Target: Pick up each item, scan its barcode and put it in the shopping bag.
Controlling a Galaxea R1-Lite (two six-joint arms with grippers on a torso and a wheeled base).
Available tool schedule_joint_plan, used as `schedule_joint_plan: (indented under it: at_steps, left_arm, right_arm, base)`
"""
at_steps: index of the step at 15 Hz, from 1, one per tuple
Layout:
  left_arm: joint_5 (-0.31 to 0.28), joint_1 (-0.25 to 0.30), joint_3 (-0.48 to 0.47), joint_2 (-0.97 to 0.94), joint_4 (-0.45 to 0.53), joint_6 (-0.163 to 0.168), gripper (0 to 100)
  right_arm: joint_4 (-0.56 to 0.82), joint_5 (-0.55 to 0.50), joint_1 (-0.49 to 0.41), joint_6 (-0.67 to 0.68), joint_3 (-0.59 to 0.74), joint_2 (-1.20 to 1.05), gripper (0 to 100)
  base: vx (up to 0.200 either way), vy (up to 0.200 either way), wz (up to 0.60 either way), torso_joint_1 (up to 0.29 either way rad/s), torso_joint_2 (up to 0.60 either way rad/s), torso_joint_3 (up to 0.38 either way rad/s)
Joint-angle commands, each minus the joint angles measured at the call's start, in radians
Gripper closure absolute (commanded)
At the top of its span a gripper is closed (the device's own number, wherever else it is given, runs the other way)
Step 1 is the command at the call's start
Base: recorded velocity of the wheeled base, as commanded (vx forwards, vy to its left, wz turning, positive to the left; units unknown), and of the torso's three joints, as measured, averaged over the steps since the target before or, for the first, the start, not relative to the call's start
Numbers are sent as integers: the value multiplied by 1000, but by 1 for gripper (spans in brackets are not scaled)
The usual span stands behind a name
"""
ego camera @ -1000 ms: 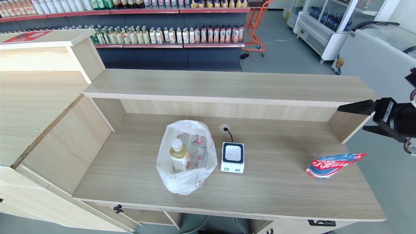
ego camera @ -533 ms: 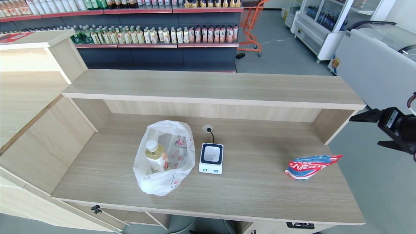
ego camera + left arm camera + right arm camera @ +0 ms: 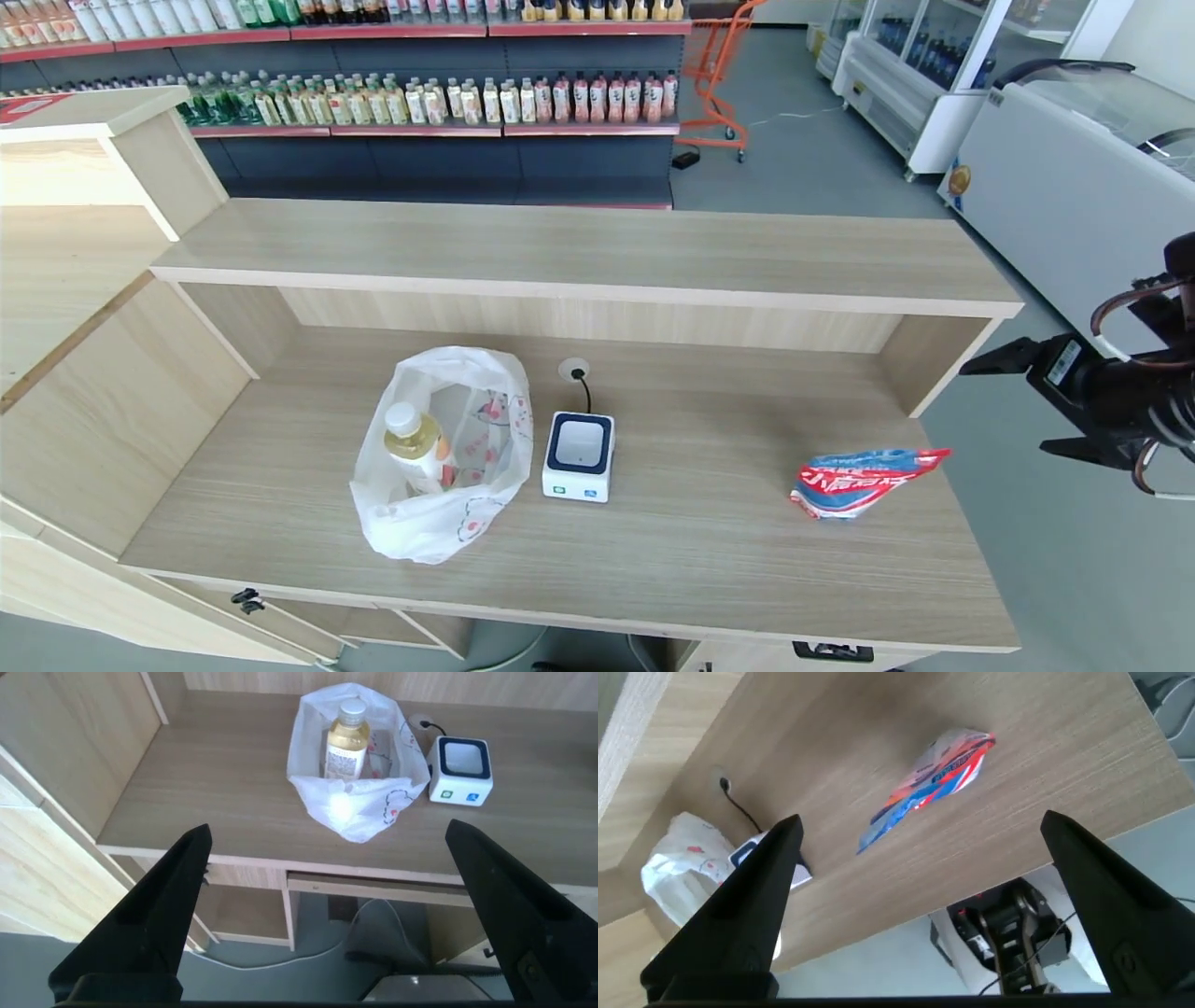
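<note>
Pale wooden table [image 3: 653, 560] held a red-and-blue crinkled plastic snack pouch [image 3: 864, 481] well right of the white box scanner [image 3: 579, 457], its long axis running toward the nearer right end effector [image 3: 1006, 409], spread wide, empty.

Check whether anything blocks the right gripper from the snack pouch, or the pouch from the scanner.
Nothing visible. The open right gripper hangs beyond the right end of the counter; only bare wood separates the snack pouch from the scanner.
</note>
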Motion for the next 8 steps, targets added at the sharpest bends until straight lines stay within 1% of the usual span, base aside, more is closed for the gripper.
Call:
schedule_joint_plan:
  at_steps: [1,2,5,8]
  left_arm:
    - [0,0,0,0,0,-1,0]
    - [0,0,0,0,0,-1,0]
    - [0,0,0,0,0,-1,0]
    - [0,0,0,0,0,-1,0]
  right_arm:
    - [14,-54,69,71,-3,73,0]
    - [23,-83,92,101,-5,93,0]
    - [43,-111,132,173,12,166,0]
    - [33,-160,138,178,11,274,0]
  base:
    - [0,0,0,0,0,0]
    - [0,0,0,0,0,0]
    - [0,0,0,0,0,0]
    - [0,0,0,0,0,0]
